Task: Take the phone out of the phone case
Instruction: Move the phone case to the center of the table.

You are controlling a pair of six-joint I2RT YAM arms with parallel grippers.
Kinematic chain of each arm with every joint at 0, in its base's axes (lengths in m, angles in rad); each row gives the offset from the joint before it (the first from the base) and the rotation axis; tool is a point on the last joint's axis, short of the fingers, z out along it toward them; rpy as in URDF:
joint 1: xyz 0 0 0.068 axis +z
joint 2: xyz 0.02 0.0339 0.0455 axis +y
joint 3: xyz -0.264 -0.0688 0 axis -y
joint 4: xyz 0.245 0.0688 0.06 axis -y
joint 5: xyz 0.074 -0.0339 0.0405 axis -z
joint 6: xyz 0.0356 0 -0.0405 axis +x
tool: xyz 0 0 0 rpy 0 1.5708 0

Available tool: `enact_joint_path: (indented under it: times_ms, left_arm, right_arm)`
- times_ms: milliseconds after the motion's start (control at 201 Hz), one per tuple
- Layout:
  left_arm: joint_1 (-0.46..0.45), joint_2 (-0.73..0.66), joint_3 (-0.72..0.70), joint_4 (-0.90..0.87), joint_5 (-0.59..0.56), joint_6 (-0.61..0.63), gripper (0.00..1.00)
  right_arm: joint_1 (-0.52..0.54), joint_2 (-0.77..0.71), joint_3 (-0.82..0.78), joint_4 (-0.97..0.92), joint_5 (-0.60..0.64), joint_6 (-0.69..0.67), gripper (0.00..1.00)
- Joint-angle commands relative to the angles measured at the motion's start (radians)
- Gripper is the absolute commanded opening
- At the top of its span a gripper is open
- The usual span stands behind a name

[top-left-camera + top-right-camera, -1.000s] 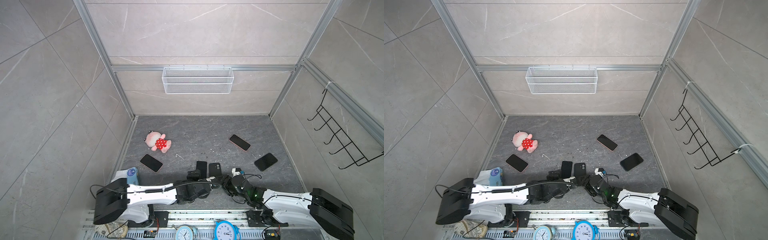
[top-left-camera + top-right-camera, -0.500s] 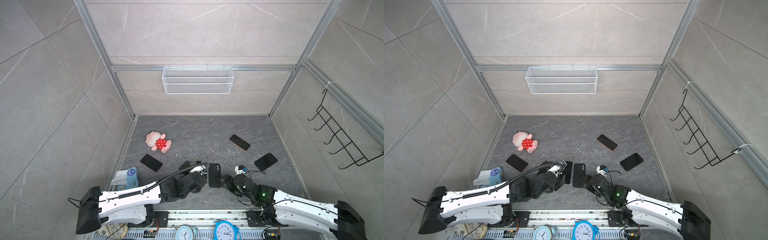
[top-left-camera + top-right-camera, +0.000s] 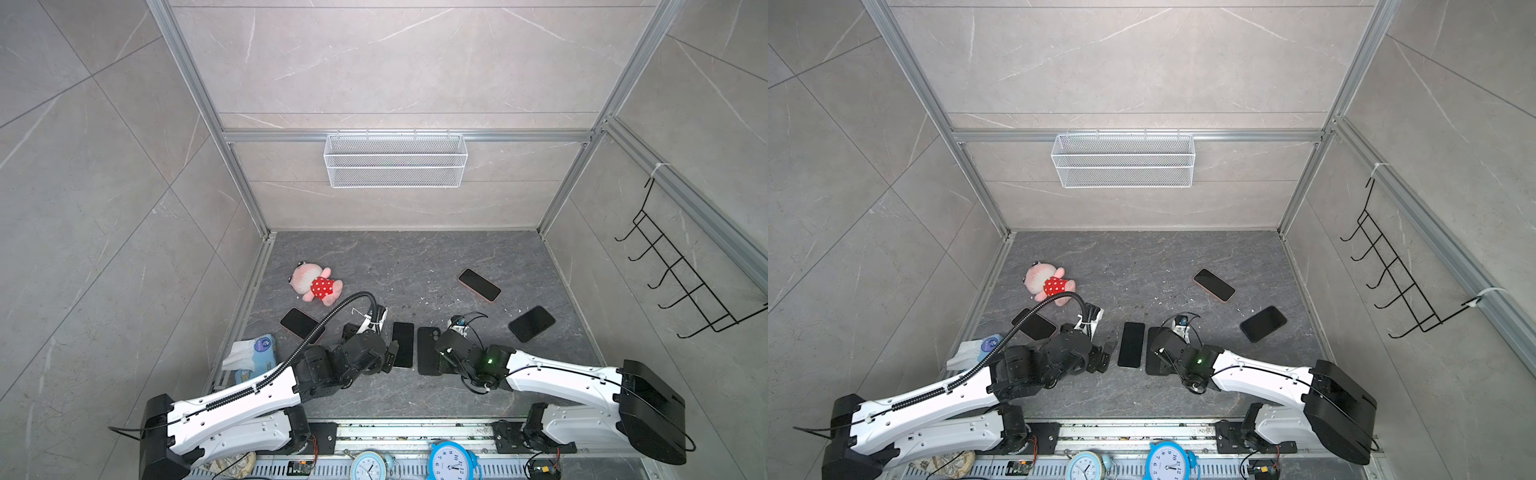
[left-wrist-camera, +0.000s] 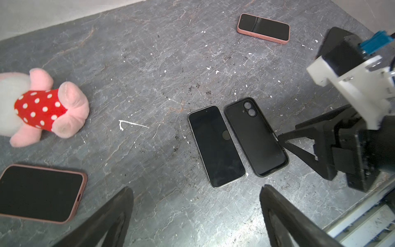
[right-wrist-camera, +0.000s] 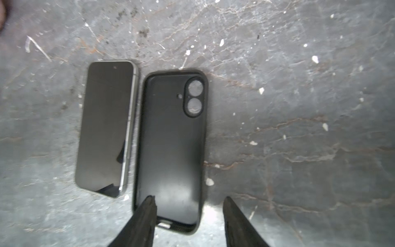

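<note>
Not looking done yet: the phone [image 4: 215, 145] lies bare, screen up, just beside the empty phone case [image 4: 255, 136], both flat near the desk's [image 3: 415, 266] front edge. Left gripper [image 4: 195, 189] is spread wide, holding nothing. Right gripper [image 5: 189, 198] hovers, jaws apart, over the case's end, pinching nothing. Gripping the case looks next, I'd say.

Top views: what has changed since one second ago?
The left arm's elbow swung outward; the open left gripper drew back leftward from the black phone. The open right gripper edged over the near end of the empty black phone case. Nothing grasped. Phone and case stayed side by side.
</note>
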Motion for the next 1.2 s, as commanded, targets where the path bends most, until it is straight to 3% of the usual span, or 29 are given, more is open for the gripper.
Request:
enact_joint_path:
  times_ms: [0, 304, 523, 1196]
  left_arm:
    - [0.005, -0.021, 0.048, -0.041, 0.007, -0.058, 0.94]
    - [0.005, -0.054, 0.044, -0.061, 0.011, -0.083, 0.92]
    - [0.005, -0.088, 0.020, -0.058, 0.009, -0.086, 0.91]
    - [0.005, -0.125, -0.004, -0.052, 0.014, -0.094, 0.90]
  right_arm:
    - [-0.011, 0.039, 0.034, -0.017, 0.004, -0.072, 0.52]
    - [-0.033, 0.141, 0.061, 0.024, -0.011, -0.099, 0.39]
    - [-0.038, 0.186, 0.063, 0.061, -0.020, -0.093, 0.25]
    - [-0.045, 0.282, 0.126, 0.080, 0.026, -0.104, 0.16]
